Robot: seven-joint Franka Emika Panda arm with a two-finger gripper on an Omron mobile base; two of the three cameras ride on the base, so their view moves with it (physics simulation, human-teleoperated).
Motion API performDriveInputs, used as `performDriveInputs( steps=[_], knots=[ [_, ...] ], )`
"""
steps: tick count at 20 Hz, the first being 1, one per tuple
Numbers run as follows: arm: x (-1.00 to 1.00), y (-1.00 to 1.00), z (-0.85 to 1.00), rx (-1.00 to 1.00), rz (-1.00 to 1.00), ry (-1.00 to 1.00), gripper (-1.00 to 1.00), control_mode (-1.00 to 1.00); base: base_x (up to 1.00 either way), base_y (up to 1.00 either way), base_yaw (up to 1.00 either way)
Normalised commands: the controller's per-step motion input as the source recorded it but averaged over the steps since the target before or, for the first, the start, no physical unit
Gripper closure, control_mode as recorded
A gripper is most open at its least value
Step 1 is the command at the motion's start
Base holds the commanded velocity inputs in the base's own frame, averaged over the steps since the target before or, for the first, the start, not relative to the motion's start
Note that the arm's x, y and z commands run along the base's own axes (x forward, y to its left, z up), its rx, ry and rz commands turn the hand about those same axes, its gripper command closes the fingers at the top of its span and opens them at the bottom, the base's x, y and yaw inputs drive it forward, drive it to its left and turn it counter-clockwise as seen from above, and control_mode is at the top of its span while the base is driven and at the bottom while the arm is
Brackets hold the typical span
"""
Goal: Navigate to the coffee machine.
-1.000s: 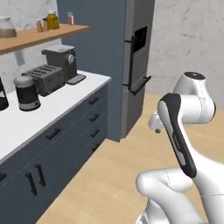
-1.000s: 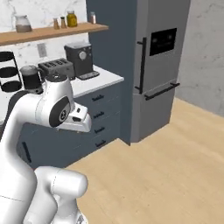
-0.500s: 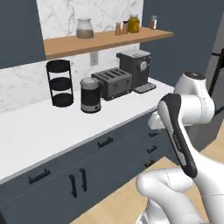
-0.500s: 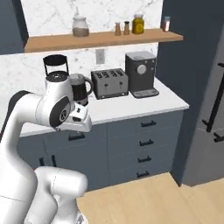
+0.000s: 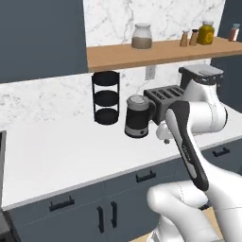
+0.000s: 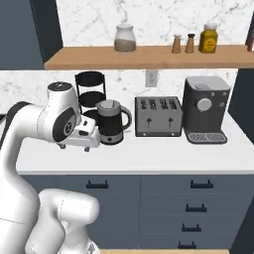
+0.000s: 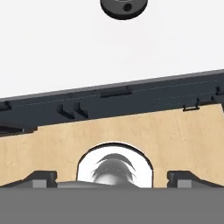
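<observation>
We judge the risk to be stopping short beside the toaster (image 6: pixel 158 116), or our folded arm clipping the counter (image 6: pixel 149 154) edge. The coffee machine (image 6: pixel 205 109) stands just right of the toaster, under the shelf (image 6: pixel 149 55); the kettle (image 6: pixel 111 121) stands left of the toaster. Our gripper (image 7: pixel 112 175) rides empty, fingertips (image 7: pixel 41 176) well apart.

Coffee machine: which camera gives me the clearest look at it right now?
The right base view. There the coffee machine stands whole at the right end of the counter, with its round dial and drip tray facing the camera, right of the toaster. In the left base view the arm hides most of it, leaving its top.
</observation>
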Motion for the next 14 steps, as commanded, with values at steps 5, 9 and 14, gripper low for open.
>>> performDriveInputs(
  steps=[5,9,14],
  knots=[
    [0.00,0.00,0.00,0.00,0.00,0.00,-1.00,1.00,0.12,-1.00,0.19],
    [0.00,0.00,0.00,0.00,0.00,0.00,-1.00,1.00,0.04,-0.96,0.16],
    [0.00,0.00,0.00,0.00,0.00,0.00,-1.00,1.00,0.24,-0.80,0.13]
  ],
)
